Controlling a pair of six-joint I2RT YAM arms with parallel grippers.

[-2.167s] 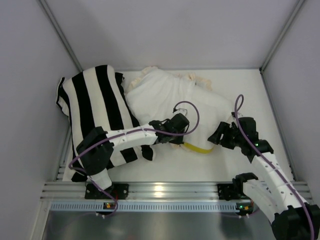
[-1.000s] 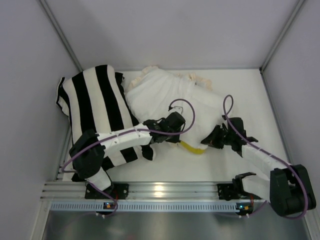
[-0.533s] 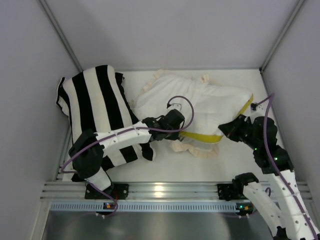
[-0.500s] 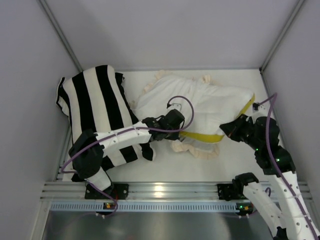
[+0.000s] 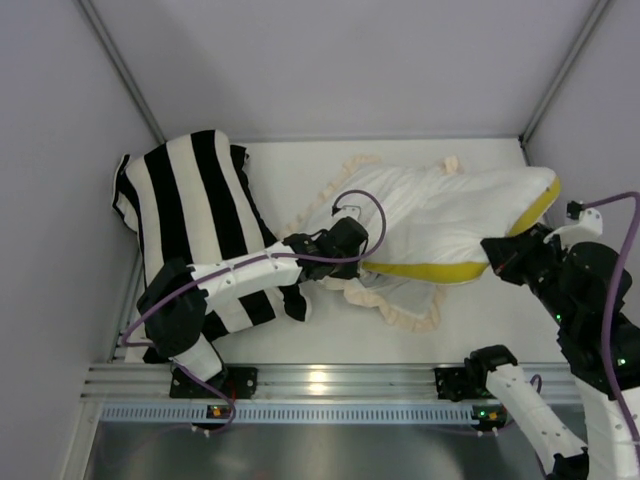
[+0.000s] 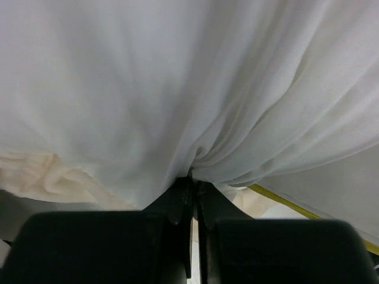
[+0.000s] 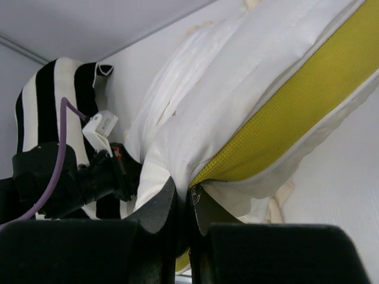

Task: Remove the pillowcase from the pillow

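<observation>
Mid-extraction, by judgement: shows the pillow [image 5: 500, 200] partly out of the pillowcase [image 5: 380, 205], toward the right rear of the table [image 5: 500, 335].

At the left gripper [image 5: 345, 245]: pinches a gather of cream-white pillowcase fabric between closed jaws, low and near the middle of the table, presumably to anchor the cover.

At the right gripper [image 5: 502, 262]: clamps the pillow's near edge beside the yellow band [image 5: 430, 270], high and far to the right, probably to draw the stuffing out against that anchor.

Leaves the ruffled frill [image 5: 400, 305] slack on the table, just below the band.

Left of the pillowcase, beneath the left arm in the top view: black-and-white striped cushion [image 5: 190, 200], no part of the task.

Below: flat white table. Around: plain grey walls [image 5: 350, 60]. Along the near edge: a metal rail [image 5: 320, 385].
</observation>
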